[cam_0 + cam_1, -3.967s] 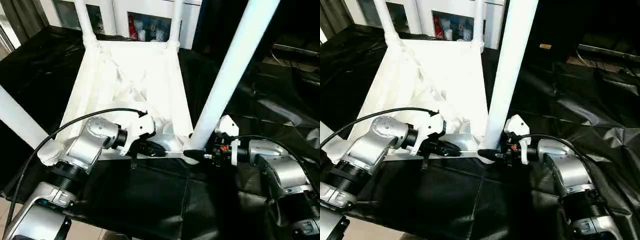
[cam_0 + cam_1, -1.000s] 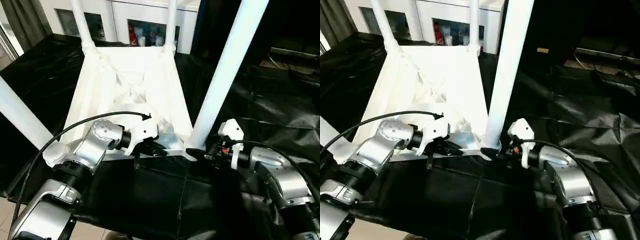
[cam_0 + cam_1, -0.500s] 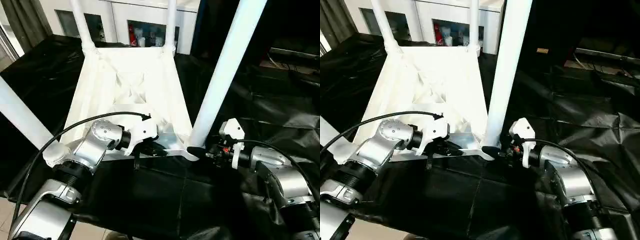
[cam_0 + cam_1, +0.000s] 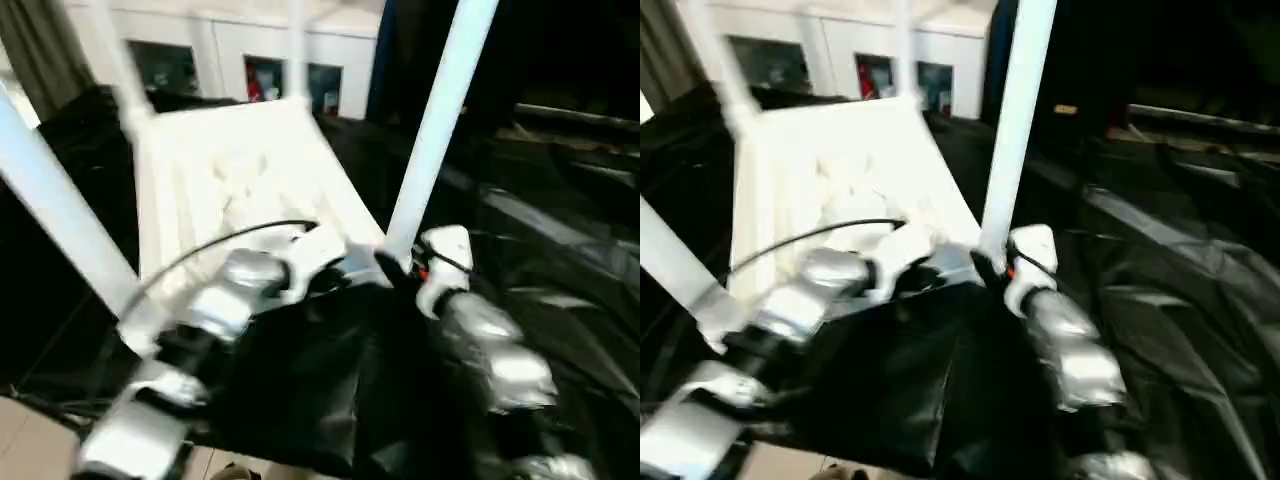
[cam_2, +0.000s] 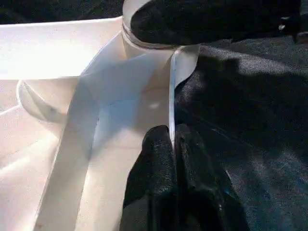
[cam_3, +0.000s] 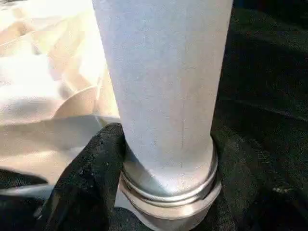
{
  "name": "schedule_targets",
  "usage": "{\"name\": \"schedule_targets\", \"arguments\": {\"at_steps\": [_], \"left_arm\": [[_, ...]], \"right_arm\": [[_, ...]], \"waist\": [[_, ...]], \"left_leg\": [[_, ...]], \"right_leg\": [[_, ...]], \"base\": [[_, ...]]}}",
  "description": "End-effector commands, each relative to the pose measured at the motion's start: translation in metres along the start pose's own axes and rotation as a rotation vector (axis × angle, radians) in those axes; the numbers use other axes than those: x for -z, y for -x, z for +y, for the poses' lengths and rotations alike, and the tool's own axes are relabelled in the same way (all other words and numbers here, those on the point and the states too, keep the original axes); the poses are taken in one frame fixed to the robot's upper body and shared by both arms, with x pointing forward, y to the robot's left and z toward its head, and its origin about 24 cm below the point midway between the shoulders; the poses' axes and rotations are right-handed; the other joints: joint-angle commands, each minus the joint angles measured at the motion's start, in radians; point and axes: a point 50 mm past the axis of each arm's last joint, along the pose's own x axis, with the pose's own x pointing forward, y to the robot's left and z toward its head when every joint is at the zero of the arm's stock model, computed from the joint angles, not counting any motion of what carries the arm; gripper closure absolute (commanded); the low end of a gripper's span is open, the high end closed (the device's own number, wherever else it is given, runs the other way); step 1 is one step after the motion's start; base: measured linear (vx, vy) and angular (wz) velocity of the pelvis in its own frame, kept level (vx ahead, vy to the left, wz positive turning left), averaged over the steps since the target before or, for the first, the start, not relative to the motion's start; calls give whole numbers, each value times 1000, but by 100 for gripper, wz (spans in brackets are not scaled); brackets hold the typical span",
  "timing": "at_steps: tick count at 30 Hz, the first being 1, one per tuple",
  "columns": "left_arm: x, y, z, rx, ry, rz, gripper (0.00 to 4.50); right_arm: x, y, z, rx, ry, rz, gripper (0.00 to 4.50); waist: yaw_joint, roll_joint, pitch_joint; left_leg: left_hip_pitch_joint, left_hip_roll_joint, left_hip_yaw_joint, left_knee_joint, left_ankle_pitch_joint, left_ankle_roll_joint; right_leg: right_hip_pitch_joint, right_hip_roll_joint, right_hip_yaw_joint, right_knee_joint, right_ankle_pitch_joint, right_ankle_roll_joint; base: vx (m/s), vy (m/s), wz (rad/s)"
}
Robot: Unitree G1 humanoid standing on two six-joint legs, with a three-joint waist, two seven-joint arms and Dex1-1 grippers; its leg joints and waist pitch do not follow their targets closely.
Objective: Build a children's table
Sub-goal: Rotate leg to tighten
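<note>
The white tabletop (image 4: 230, 170) lies upside down on the black cloth, with white tube legs standing in its corner sockets. My left gripper (image 5: 172, 132) is shut on the thin raised rim (image 5: 172, 91) of the near edge, close to the near right corner. My right gripper (image 6: 168, 139) is closed around the base of the near right leg (image 6: 163, 72), one black finger (image 6: 91, 168) on each side, just above the socket collar (image 6: 168, 190). In the head views that leg (image 4: 430, 130) rises steeply, and the near left leg (image 4: 60, 210) leans off to the left.
The black-draped work table (image 4: 330, 400) spreads under and around the tabletop, with wrinkled cloth on the right. White cabinets (image 4: 250, 60) stand behind the far edge. A strip of pale floor (image 4: 30, 440) shows at the near left.
The head views have swung and blurred, so the camera moved. My right gripper's fingers have drawn in a little around the leg's base. The left grip on the rim is unchanged.
</note>
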Motion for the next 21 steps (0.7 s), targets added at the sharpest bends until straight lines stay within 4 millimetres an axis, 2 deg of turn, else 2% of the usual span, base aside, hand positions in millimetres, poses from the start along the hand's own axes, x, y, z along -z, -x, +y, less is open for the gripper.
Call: {"name": "schedule_targets", "arguments": {"at_steps": [1,4,5,6,8,9,11,12,13,14,16,17,19,21], "left_arm": [[-10,-22,-30,118,-11,-27,450],[-5,-15,-25,125,-27,-25,450],[-3,-13,-23,127,-29,-21,450],[1,-6,-18,138,-40,-16,450],[3,-4,-17,143,-45,-15,450],[7,2,-13,158,-51,-7,450],[11,7,-11,181,-58,0,450],[16,16,-7,212,-69,12,450],[18,21,-6,231,-77,11,450],[19,23,-5,238,-81,10,450],[23,35,-2,297,-96,14,450],[25,39,-1,318,-95,20,450],[26,43,1,333,-97,23,450],[27,48,2,357,-94,25,450]], "right_arm": [[18,-5,29,-129,50,95,125],[13,-3,18,-162,94,68,113],[11,-2,15,-178,107,62,94],[6,2,7,-234,122,48,94],[4,3,5,-256,125,42,94],[0,8,-1,-315,152,37,94],[-4,13,-5,-385,170,34,94],[-10,22,-12,-476,186,31,94],[-14,26,-16,-520,192,30,94],[-15,28,-18,-537,195,29,94],[-23,37,-26,-637,221,39,94],[-26,40,-29,-669,231,42,94],[-28,41,-32,-679,245,39,94],[-32,43,-33,-725,255,41,94]], "waist": [[-9,-1,-36],[-8,-2,-39],[-7,-3,-40],[-6,-6,-41],[0,-7,-44],[2,-9,-44],[6,-12,-46],[8,-15,-47],[10,-18,-48],[12,-17,-47],[16,-15,-49],[17,-17,-50],[18,-16,-48],[22,-17,-54]], "left_leg": [[14,26,-30,-84,-482,-6],[11,30,-30,-89,-471,4],[10,30,-28,-88,-467,8],[10,30,-25,-87,-455,15],[1,31,-19,-85,-390,41],[0,31,-15,-83,-361,48],[-1,30,-15,-81,-344,61],[-4,30,-12,-78,-323,75],[-6,32,-9,-75,-299,87],[-7,31,-9,-73,-291,92],[-2,33,-5,-68,-269,95],[-3,35,-3,-66,-249,99],[-4,35,0,-64,-237,96],[-8,36,-1,-62,-178,99]], "right_leg": [[16,-46,18,-102,-628,-48],[20,-47,24,-95,-540,-85],[21,-46,26,-93,-524,-91],[21,-46,31,-89,-490,-106],[28,-49,40,-78,-407,-141],[28,-49,42,-75,-383,-155],[33,-50,41,-72,-380,-159],[36,-51,43,-70,-378,-162],[33,-51,46,-66,-350,-172],[34,-51,46,-65,-344,-176],[30,-51,47,-59,-330,-196],[30,-48,47,-53,-298,-209],[27,-47,48,-48,-287,-222],[36,-45,45,-34,-217,-241]], "base": [[0,0,0],[-3,19,-2],[0,0,0],[0,0,0],[0,0,0],[0,0,0],[0,0,0],[0,0,0],[0,0,0],[0,0,0],[43,-54,8],[47,-55,9],[25,-25,5],[28,-24,4]]}}
